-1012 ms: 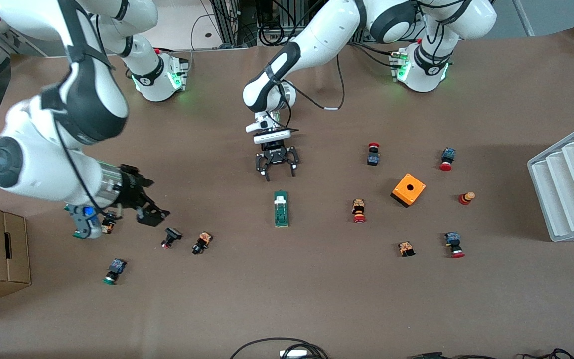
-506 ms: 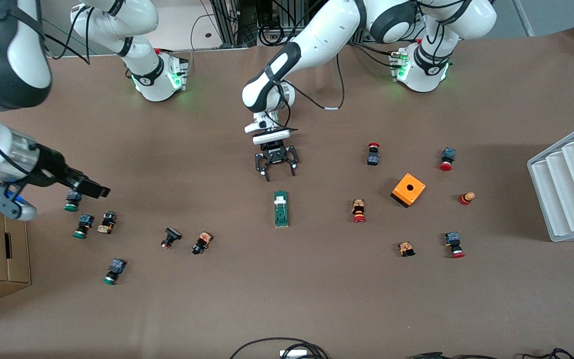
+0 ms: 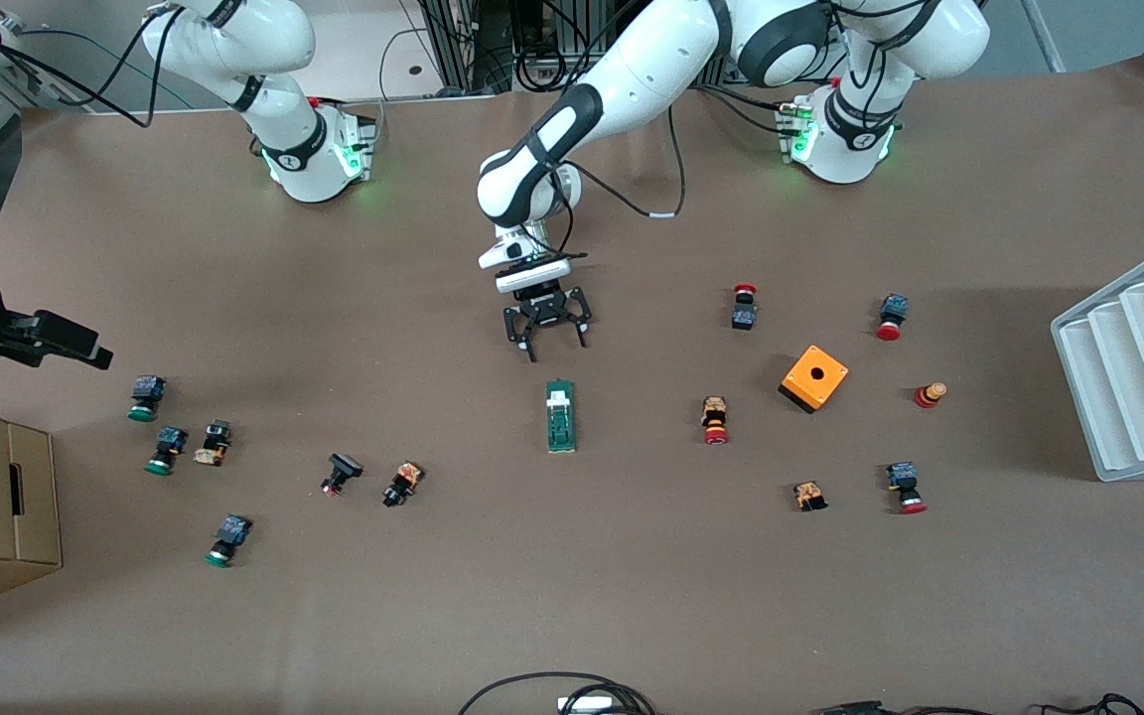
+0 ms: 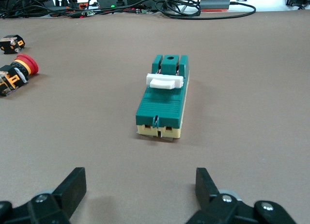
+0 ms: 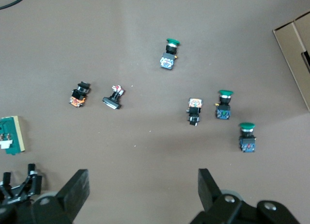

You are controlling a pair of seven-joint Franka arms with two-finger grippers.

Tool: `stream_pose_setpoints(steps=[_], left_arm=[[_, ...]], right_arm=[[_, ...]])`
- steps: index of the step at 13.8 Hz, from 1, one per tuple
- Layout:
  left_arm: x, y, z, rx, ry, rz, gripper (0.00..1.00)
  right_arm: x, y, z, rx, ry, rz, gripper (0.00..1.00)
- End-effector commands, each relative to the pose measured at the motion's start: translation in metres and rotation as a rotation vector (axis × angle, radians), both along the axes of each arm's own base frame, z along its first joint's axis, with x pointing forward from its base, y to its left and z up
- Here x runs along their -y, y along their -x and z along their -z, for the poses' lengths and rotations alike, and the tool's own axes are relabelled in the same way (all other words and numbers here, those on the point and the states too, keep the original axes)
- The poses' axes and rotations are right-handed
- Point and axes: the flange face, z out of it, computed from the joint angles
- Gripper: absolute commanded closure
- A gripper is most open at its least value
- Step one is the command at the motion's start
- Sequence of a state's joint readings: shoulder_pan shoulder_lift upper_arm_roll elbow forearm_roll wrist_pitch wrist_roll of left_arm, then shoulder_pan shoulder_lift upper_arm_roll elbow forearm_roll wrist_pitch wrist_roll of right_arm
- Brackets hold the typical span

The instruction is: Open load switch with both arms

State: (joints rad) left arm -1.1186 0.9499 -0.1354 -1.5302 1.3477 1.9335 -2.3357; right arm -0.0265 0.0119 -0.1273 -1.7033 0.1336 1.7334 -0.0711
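On brown mat: boxy green load switch (image 3: 559, 415), seemingly plastic.

High front camera, two wrist cameras

One load switch (image 3: 559, 415), one orange box (image 3: 813, 377), perhaps thirteen push buttons (image 3: 716, 420) — small, hard to count.

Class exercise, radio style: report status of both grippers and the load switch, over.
Left gripper open, low over table beside load switch. Right gripper open, out at right arm's end above green push buttons. Switch untouched, path clear.
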Motion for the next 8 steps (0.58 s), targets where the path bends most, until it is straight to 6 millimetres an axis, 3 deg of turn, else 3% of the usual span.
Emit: stream_pose_setpoints(steps=[1,8], left_arm=[[0.005,-0.004,-0.016,-0.015,0.008,-0.006,0.00],[0.006,-0.017,-0.037,-0.090,-0.061,-0.005,0.00]], right_arm=[[0.001,0.009,0.005,0.044,0.075,-0.047,0.00],[0.001,0.002,0.015,0.059,0.126,-0.065,0.00]])
